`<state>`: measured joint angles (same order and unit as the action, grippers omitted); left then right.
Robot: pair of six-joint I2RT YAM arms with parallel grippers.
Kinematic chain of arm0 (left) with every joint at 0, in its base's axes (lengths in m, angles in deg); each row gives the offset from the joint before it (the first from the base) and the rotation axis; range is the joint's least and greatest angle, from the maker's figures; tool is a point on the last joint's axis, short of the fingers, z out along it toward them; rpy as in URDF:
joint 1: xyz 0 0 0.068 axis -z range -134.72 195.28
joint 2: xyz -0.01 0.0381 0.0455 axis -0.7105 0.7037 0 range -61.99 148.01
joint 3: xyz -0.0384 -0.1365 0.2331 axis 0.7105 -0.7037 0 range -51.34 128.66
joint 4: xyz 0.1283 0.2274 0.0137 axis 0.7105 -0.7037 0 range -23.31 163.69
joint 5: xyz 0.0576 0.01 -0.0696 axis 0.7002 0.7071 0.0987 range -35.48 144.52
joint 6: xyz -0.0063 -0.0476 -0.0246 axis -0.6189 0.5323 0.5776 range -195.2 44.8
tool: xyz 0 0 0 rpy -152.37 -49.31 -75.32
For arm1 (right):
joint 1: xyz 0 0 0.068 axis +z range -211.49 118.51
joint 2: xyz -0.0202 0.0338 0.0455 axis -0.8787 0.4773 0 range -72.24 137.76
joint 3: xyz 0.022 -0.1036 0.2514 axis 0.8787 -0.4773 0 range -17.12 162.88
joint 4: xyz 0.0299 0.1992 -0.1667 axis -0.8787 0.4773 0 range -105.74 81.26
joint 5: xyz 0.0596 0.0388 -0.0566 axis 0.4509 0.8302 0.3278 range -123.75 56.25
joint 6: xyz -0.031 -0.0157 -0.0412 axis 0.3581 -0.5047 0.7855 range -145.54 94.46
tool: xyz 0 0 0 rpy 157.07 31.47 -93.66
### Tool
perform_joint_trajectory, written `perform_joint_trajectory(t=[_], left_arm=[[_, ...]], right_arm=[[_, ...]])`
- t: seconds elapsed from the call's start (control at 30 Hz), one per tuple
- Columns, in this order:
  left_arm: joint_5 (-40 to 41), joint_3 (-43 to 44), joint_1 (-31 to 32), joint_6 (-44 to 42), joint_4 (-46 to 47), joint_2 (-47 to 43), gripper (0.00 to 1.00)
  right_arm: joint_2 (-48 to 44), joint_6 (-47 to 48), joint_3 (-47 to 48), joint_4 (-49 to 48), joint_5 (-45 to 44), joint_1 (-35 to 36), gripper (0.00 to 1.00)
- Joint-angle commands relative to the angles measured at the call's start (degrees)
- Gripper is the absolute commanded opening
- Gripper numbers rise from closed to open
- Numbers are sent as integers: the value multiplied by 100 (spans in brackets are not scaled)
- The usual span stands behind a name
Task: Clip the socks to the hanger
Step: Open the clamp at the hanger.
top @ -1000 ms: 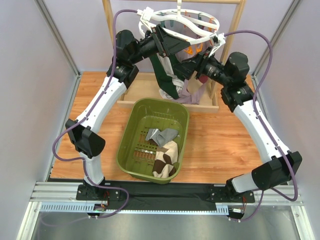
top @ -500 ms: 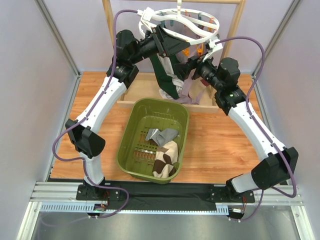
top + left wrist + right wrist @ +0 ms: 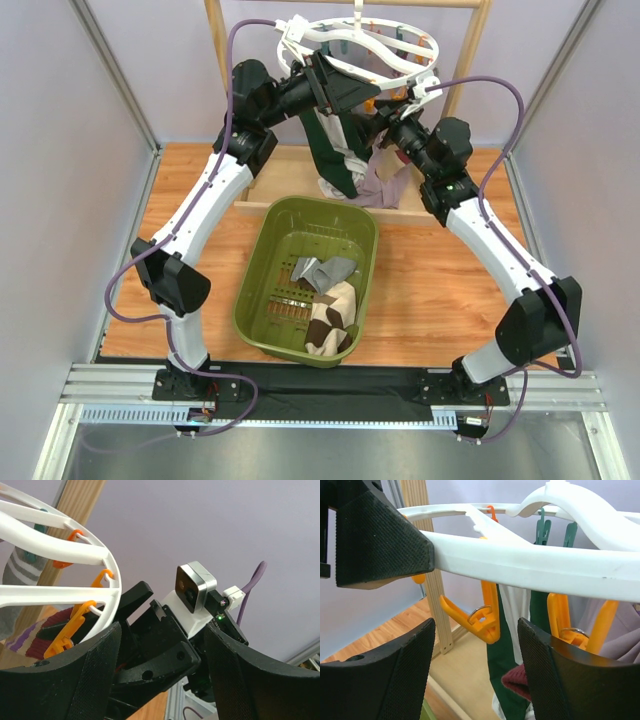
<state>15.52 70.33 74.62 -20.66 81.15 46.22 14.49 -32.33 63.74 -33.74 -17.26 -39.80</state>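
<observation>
Bench scene from above, with both wrist views. The hanger (image 3: 530,567), a white plastic ring with curved spokes, hangs from the wooden rack (image 3: 478,40) at the middle of the far edge of the worktop (image 3: 450,290). Orange clips (image 3: 490,605) and teal clips (image 3: 542,530) dangle beneath its rim. Under the ring hang a dark green sock (image 3: 325,150), a lilac-grey sock (image 3: 385,185), a maroon striped sock (image 3: 30,640) and a grey striped sock (image 3: 15,572). Which clip holds which sock cannot be told. The left claw (image 3: 162,627) is raised to the near left part of the ring. Its fingers are spread wide, and one finger lies against the rim, as the right wrist view shows. The right claw (image 3: 476,622) is raised to the near side of the ring, just below the rim and close to the left claw. Its fingers are likewise spread, with nothing pinched between them, and they frame an orange clip and the dark green sock beyond. An olive-green slotted basket (image 3: 252,280) sits at the middle of the worktop, reaching toward its near edge. It contains a grey sock (image 3: 325,270) and, nearer the arm bases, a brown-and-cream argyle sock (image 3: 332,315), the two touching.
</observation>
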Motion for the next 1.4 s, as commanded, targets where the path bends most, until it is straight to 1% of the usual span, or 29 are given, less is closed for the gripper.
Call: perform_joint_trajectory(t=[0.0,0.03,0.1,0.13,0.17,0.27,0.33,0.4,0.43,0.5,0.53,0.57,0.6,0.63,0.73,0.83,0.93,0.97,1.03,1.1,1.13,1.17,1.27,1.37], left_arm=[[-98,59,-34,21,61,-186,75],[-99,68,-34,21,62,-177,75],[-134,103,-34,21,36,-177,75],[-143,103,-43,47,62,-168,75],[-151,85,-43,48,62,-177,75],[-143,33,-43,30,53,-220,75],[-143,-29,-43,4,62,-247,75],[-143,-99,-43,-5,45,-291,75],[-151,-134,-43,4,62,-317,75],[-116,-283,-43,-5,132,-431,75],[-108,-327,-43,4,141,-466,75],[-90,-406,-43,-31,133,-554,75],[-90,-450,-43,-58,124,-589,75],[-90,-486,-43,-84,106,-633,75],[-46,-722,-43,-251,-8,-879,75],[15,-1127,-43,-532,-166,-1283,75],[112,-1592,-43,-708,-193,-1714,78],[130,-1776,-43,-752,-210,-1880,78],[191,-1927,-43,-761,-132,-1961,79],[148,-2112,-43,-595,377,-1909,78],[-18,-2112,-43,-333,570,-1839,78],[-98,-2103,-43,-191,1016,-1655,77],[-143,-2025,-34,65,1633,-1356,76],[-55,-1937,-16,92,1960,-1179,75]], right_arm=[[89,169,202,-582,-233,28,68],[115,151,211,-599,-234,19,66],[133,55,194,-748,-217,19,61],[150,37,193,-784,-208,19,58],[176,37,228,-767,-208,19,53],[107,20,159,-775,-269,10,45],[1,-94,-86,-924,-287,10,43],[-122,-156,-175,-1039,-173,-7,36],[-192,-217,-211,-1039,-146,-7,29],[-254,-288,-246,-1030,-120,-16,26],[-306,-349,-255,-1021,-94,-16,16],[-359,-393,-255,-960,-41,-42,11],[-359,-446,-255,-942,-23,-60,11],[-412,-507,-264,-934,3,-77,3],[-517,-788,-290,-881,187,-156,0],[-579,-1131,-89,-653,617,-244,0],[-562,-1491,324,-47,1083,-332,0],[-544,-1597,438,337,1345,-358,0],[-527,-1808,764,874,1619,-394,0],[-553,-2079,913,1070,1944,-446,0],[-562,-2203,949,1227,2041,-481,1],[-544,-2317,984,1272,2225,-517,0],[-430,-2713,1212,1518,2655,-622,0],[-324,-3074,1230,1422,2982,-736,0]])
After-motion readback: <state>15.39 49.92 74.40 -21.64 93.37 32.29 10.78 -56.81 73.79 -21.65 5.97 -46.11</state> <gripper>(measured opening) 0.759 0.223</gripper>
